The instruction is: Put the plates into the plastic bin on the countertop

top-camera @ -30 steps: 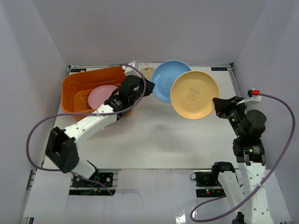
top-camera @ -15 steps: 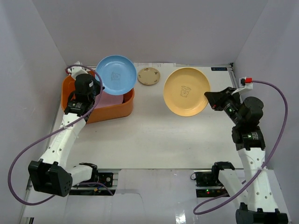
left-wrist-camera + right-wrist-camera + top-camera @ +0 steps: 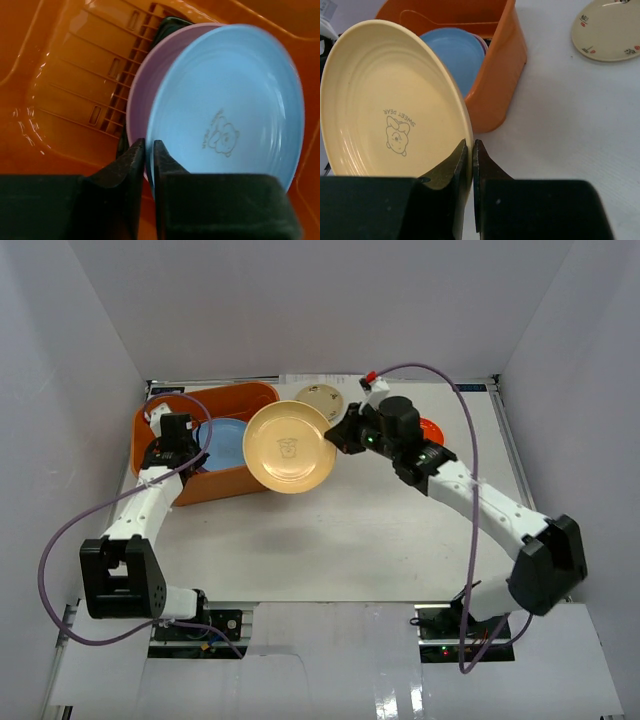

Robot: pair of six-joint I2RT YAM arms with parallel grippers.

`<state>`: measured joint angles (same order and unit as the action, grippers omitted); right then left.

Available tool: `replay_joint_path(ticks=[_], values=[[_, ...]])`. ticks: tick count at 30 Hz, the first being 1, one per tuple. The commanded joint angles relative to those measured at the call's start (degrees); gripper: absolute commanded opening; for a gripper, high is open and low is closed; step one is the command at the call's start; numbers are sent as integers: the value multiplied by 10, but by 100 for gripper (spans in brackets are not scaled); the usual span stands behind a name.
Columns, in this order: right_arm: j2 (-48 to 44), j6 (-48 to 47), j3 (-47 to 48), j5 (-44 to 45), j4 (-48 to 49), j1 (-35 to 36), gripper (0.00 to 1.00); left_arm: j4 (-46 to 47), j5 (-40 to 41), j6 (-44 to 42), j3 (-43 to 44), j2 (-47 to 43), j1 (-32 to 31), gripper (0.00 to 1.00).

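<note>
The orange plastic bin stands at the back left of the white countertop. My left gripper is inside it, shut on the rim of the light blue plate, which lies on the pink plate; a dark plate edge shows beneath. My right gripper is shut on the rim of the peach-yellow plate and holds it tilted in the air by the bin's right wall. The small tan plate lies behind it. The orange-red plate peeks out behind the right arm.
White walls enclose the countertop on the left, back and right. The right arm stretches diagonally across the middle of the countertop. A purple cable loops beside the left arm.
The left gripper lowered the light blue plate into the bin onto the pink plate. The right gripper carried the peach-yellow plate left, from the table's right to beside the bin.
</note>
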<state>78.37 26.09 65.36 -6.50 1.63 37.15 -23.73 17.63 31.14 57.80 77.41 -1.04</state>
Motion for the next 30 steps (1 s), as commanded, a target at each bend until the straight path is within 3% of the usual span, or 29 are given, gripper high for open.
replay_joint_path(ticks=[1,2,6,8,10,15,18,24,26,27,30], values=[[82,-16,102,48,69,34,8,1,-19,4,15,5,33,26],[104,-24,124,56,67,41,8,3,-25,6,16,10,38,28],[194,-40,228,90,31,59,8,25,-38,27,17,-13,52,51],[239,-44,283,94,18,61,8,46,-44,33,15,-40,52,69],[285,-51,321,99,1,65,8,54,-44,44,18,-60,52,76],[388,-79,470,128,-51,89,8,89,-28,55,30,-134,52,77],[446,-89,536,138,-60,104,8,56,-8,46,96,-141,32,77],[521,-109,597,157,-68,133,8,64,-94,26,134,-140,-20,77],[523,-110,597,162,-63,137,20,68,-123,34,136,-135,-29,77],[521,-110,597,158,-61,138,35,70,-136,38,136,-133,-32,77],[489,-123,589,173,-57,134,53,73,-174,54,137,-125,-41,77]])
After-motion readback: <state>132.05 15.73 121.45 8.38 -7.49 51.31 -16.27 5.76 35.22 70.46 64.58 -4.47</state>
